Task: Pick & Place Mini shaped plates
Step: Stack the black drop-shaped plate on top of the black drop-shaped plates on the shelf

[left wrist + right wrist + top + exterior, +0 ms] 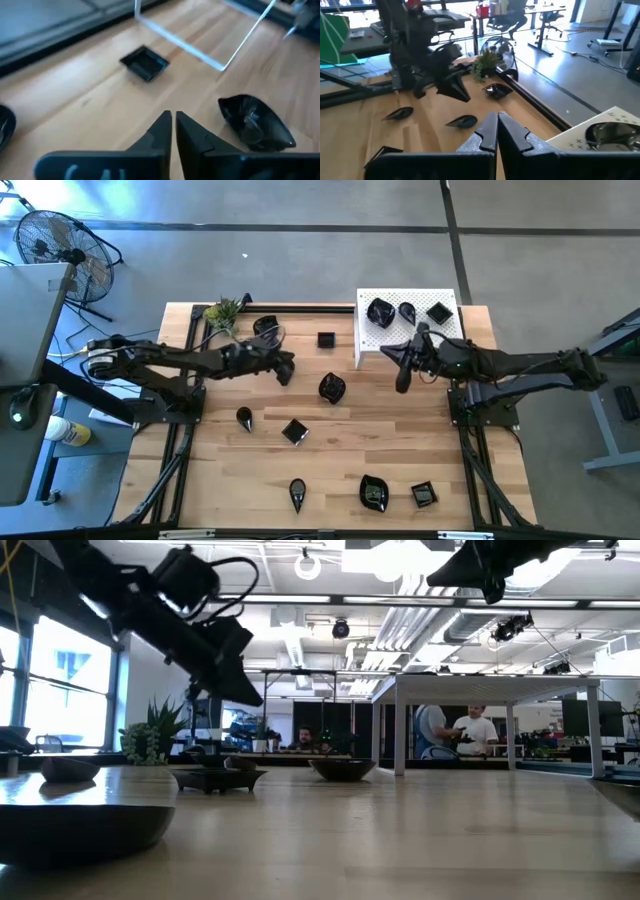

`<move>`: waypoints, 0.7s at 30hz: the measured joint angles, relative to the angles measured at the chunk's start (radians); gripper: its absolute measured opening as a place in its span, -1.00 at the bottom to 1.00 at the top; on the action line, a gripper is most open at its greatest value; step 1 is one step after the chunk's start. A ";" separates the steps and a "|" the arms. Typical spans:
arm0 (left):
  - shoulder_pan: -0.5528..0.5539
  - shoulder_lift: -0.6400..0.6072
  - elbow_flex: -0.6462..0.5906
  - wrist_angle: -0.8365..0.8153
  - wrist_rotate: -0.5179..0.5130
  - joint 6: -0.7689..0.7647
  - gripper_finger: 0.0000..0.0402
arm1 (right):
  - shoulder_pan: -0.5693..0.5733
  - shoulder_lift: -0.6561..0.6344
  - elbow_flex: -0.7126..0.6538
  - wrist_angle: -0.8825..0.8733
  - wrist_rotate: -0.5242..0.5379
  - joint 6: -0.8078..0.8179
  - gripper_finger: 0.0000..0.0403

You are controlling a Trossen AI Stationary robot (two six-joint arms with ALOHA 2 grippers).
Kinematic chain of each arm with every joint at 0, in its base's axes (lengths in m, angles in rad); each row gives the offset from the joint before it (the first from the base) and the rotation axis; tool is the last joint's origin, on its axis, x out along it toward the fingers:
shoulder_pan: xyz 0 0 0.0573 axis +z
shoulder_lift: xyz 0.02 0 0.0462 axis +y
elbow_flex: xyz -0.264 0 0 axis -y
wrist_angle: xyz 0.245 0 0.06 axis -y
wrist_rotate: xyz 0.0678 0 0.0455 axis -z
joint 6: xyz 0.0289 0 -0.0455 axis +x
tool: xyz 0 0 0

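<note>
Far left of the table [400,435]: small green plant [224,311] at the far corner, one wavy-edged black plate [265,326] just beside it. Left gripper [287,370] raised over the wood left of centre, jaws nearly pressed together with only a thin slit between them, nothing held. Near it, spread over the middle of the table: teardrop plate [244,418] on the left, tilted square plate [294,431] just right of that, small square plate [325,339] farther off, rounded wavy plate [332,388] between the two arms. Along the near edge: second teardrop plate [297,495], rounded plate [374,493], square plate [424,496]. Far right: white perforated platform [370,340] bearing three plates on platform [407,311] in a row. Right gripper [403,380] hanging just near of the platform's front edge, jaws pressed together, empty.
</note>
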 joint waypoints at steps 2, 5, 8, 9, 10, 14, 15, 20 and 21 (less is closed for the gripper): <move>0.000 0.000 0.053 -0.137 0.000 -0.039 -0.77 | 0.015 0.006 0.000 0.001 0.000 0.000 -1.00; 0.000 0.000 0.113 -0.286 -0.027 -0.106 -0.56 | 0.035 0.016 0.000 -0.003 0.006 0.000 -1.00; 0.000 0.002 0.129 -0.331 -0.047 -0.161 -0.34 | 0.051 0.024 0.001 0.001 0.016 0.000 -1.00; 0.003 0.002 0.129 -0.336 -0.049 -0.180 -0.28 | 0.056 0.027 0.000 -0.002 0.018 -0.003 -1.00; 0.011 0.002 0.130 -0.347 -0.049 -0.200 -0.23 | 0.061 0.031 0.000 0.000 0.019 -0.008 -1.00; 0.057 0.046 0.130 -0.387 -0.023 -0.256 -0.12 | 0.086 0.034 0.000 -0.003 0.020 -0.027 -1.00; 0.066 0.073 0.130 -0.382 -0.012 -0.257 -0.12 | 0.092 0.034 0.000 -0.002 0.021 -0.032 -1.00; 0.112 0.137 0.131 -0.375 0.092 -0.266 -0.11 | 0.121 0.034 0.000 -0.001 0.039 -0.060 -1.00; 0.117 0.155 0.130 -0.378 0.107 -0.271 -0.11 | 0.125 0.034 0.000 0.000 0.040 -0.060 -1.00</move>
